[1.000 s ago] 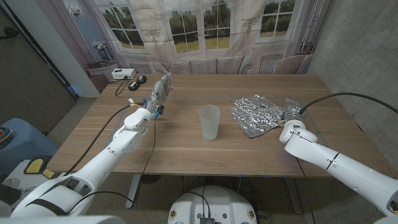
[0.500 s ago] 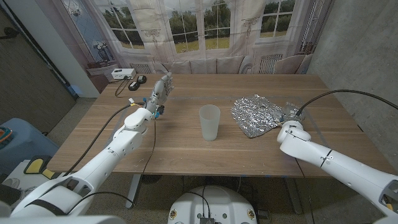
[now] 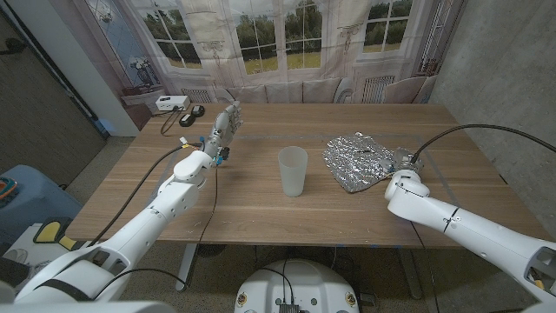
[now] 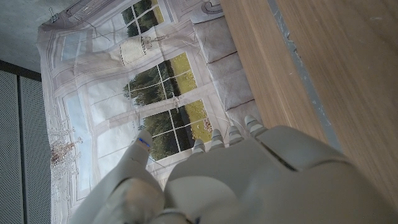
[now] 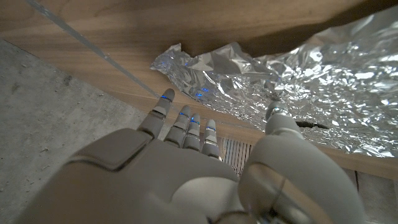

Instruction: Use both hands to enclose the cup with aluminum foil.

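A translucent white cup (image 3: 293,170) stands upright at the middle of the wooden table (image 3: 261,213). To its right lies a crumpled sheet of aluminum foil (image 3: 358,160) (image 5: 311,87), flat on the wood. My right hand (image 3: 402,161) (image 5: 205,168) is at the foil's right edge, fingers spread toward it and holding nothing; whether it touches the foil I cannot tell. My left hand (image 3: 224,127) (image 4: 236,174) is raised over the table's left part, well away from the cup, fingers apart and empty.
A white box (image 3: 171,103) and small dark items (image 3: 193,111) sit at the table's far left corner, with cables trailing along my left arm. Bare wood lies in front of the cup. A cloth printed with a sofa and windows hangs behind the table.
My right hand has come down to the table at the foil's right edge. The left hand, cup and foil have stayed put.
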Available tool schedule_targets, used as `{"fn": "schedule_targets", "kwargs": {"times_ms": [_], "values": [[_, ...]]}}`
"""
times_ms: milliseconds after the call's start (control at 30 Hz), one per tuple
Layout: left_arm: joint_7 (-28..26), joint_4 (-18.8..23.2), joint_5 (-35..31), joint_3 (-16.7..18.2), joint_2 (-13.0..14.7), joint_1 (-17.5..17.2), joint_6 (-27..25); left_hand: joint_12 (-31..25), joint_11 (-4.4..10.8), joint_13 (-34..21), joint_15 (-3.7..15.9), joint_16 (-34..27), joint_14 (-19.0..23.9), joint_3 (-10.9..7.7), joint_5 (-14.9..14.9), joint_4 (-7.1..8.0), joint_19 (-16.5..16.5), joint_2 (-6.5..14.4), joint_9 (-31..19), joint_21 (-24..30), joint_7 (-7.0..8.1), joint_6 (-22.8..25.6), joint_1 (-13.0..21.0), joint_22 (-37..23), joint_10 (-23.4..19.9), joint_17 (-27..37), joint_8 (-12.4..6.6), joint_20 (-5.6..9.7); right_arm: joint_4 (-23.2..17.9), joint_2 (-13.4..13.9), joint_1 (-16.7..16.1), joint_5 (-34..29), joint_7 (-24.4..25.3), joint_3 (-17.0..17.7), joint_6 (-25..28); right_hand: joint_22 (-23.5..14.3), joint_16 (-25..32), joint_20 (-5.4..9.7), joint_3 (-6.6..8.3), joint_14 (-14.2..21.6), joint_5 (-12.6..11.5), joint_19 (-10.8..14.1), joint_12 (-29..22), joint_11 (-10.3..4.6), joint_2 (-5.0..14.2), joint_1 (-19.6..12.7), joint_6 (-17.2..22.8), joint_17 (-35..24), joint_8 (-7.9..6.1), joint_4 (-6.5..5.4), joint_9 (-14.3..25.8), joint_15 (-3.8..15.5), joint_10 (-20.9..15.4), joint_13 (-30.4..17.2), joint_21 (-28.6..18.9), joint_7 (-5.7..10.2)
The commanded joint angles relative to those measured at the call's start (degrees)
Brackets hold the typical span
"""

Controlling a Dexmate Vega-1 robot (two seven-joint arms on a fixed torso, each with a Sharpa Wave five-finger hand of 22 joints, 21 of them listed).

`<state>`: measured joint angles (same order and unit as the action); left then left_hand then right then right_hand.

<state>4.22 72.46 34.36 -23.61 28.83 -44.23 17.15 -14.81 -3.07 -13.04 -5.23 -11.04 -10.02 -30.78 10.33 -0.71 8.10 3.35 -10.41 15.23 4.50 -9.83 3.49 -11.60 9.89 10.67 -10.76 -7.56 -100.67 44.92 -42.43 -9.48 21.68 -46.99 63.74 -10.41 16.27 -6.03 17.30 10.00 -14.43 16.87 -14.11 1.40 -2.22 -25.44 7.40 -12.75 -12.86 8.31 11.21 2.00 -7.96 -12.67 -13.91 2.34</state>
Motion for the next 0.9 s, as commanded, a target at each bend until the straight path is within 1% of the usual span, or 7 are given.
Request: {"fn": "schedule_targets", "kwargs": {"times_ms": [33, 133, 367, 533, 600, 667, 900], "values": [[-0.3, 0.4, 0.0, 0.2, 0.2, -0.3, -0.2, 0.2, -0.33, 0.0, 0.41, 0.1, -1.3, 0.0, 0.4, 0.11, 0.0, 0.1, 0.0, -0.2, -0.47, -0.8, -0.8, -0.3, 3.2, 0.1, -0.16, 0.3, 1.5, -0.2, 1.3, -1.6, 0.0, -2.8, 0.1, -0.3, 2.9, 0.76, -0.21, 5.3, -1.4, 3.4, -2.2, 0.47, 0.89, -2.4, 6.3, -1.7, -1.88, 0.14, 0.1, 1.38, -5.8, -0.5, -0.9, 0.41], [-0.3, 0.4, 0.1, 0.2, 0.2, -0.3, -0.3, 0.3, -0.37, 0.0, 0.44, 0.1, -1.4, 0.02, 0.4, 0.14, 0.1, 0.2, 0.0, -0.2, -0.49, -0.8, -0.8, -0.3, 3.3, 0.1, -0.15, 0.3, 2.0, -0.6, 1.7, -2.7, 0.5, -3.6, 1.0, -0.4, 4.9, 1.38, 0.17, 8.6, -2.3, 5.5, -3.4, 0.1, 1.67, -4.8, 9.8, -3.0, -2.64, 0.67, 0.1, 2.33, -8.6, -0.8, -1.5, 0.07], [-0.2, 0.4, 0.0, 0.1, 0.2, -0.2, -0.2, 0.3, -0.29, 0.0, 0.43, 0.2, -1.6, 0.06, 0.4, 0.2, 0.2, 0.2, 0.0, -0.3, -0.52, -0.8, -0.8, -0.3, 3.3, 0.1, -0.13, 0.49, 2.4, -0.7, 2.4, -3.7, -0.2, -4.7, 1.8, -0.7, 10.4, 2.26, 0.93, 15.1, -4.4, 11.0, -4.4, -0.78, 1.89, -12.0, 11.0, -6.7, -1.78, 1.79, 0.0, 4.25, -11.2, -1.6, -3.3, 0.46], [-0.3, 0.7, -0.2, 0.1, 0.4, -0.2, -0.4, 0.4, -0.28, 0.1, 0.49, 0.2, -1.6, 0.08, 0.4, 0.24, 0.2, 0.3, 0.0, -0.3, -0.56, -0.8, -0.9, -0.3, 3.4, 0.1, -0.13, 0.49, 3.2, -1.3, 1.8, -4.3, 1.4, -4.4, 1.4, -1.2, 16.5, 3.85, 1.29, 20.2, -5.7, 18.7, -5.1, -1.09, 2.03, -20.2, 12.8, -11.4, -1.04, 1.85, 0.0, 6.73, -13.5, -2.2, -6.6, 0.38], [-0.4, 0.8, -0.2, 0.1, 0.5, -0.3, -0.6, 0.4, -0.29, 0.1, 0.48, 0.2, -1.7, 0.1, 0.5, 0.25, 0.2, 0.3, 0.0, -0.3, -0.53, -0.8, -0.9, -0.3, 3.4, 0.1, -0.13, 0.49, 3.5, -1.8, 1.5, -5.0, 2.7, -4.2, 1.6, -1.5, 20.8, 4.48, 1.07, 23.6, -5.7, 20.5, -6.7, -1.98, 3.01, -23.8, 16.6, -14.8, -1.57, 1.46, 0.0, 8.23, -17.5, -2.7, -7.8, 0.3], [-0.3, 0.9, -0.2, 0.1, 0.5, -0.2, -0.7, 0.4, -0.23, 0.1, 0.47, 0.3, -1.9, 0.11, 0.5, 0.26, 0.3, 0.3, 0.0, -0.3, -0.53, -0.8, -0.9, -0.3, 3.5, 0.1, -0.12, 0.53, 3.9, -2.5, 0.7, -5.9, 5.1, -3.7, 1.1, -1.6, 22.1, 4.73, 1.37, 25.5, -5.7, 21.1, -8.1, -2.13, 3.94, -25.5, 21.0, -15.9, -2.77, 1.27, 0.1, 8.45, -20.8, -2.9, -8.4, 0.85], [0.0, 0.7, -0.1, -0.1, 0.4, 0.0, -1.0, 0.6, -0.28, 0.1, 0.5, 0.3, -2.1, 0.15, 0.5, 0.3, 0.4, 0.3, 0.0, -0.4, -0.55, -0.9, -0.9, -0.3, 3.7, 0.1, -0.07, 0.55, 4.5, -3.8, -3.3, -8.2, 13.7, -0.1, -4.3, -2.0, 24.4, 5.28, 2.18, 32.6, -4.5, 21.6, -14.7, -3.01, 7.32, -28.4, 33.5, -18.1, -5.8, 0.32, 0.4, 8.93, -33.3, -4.9, -10.0, 1.67]]}}
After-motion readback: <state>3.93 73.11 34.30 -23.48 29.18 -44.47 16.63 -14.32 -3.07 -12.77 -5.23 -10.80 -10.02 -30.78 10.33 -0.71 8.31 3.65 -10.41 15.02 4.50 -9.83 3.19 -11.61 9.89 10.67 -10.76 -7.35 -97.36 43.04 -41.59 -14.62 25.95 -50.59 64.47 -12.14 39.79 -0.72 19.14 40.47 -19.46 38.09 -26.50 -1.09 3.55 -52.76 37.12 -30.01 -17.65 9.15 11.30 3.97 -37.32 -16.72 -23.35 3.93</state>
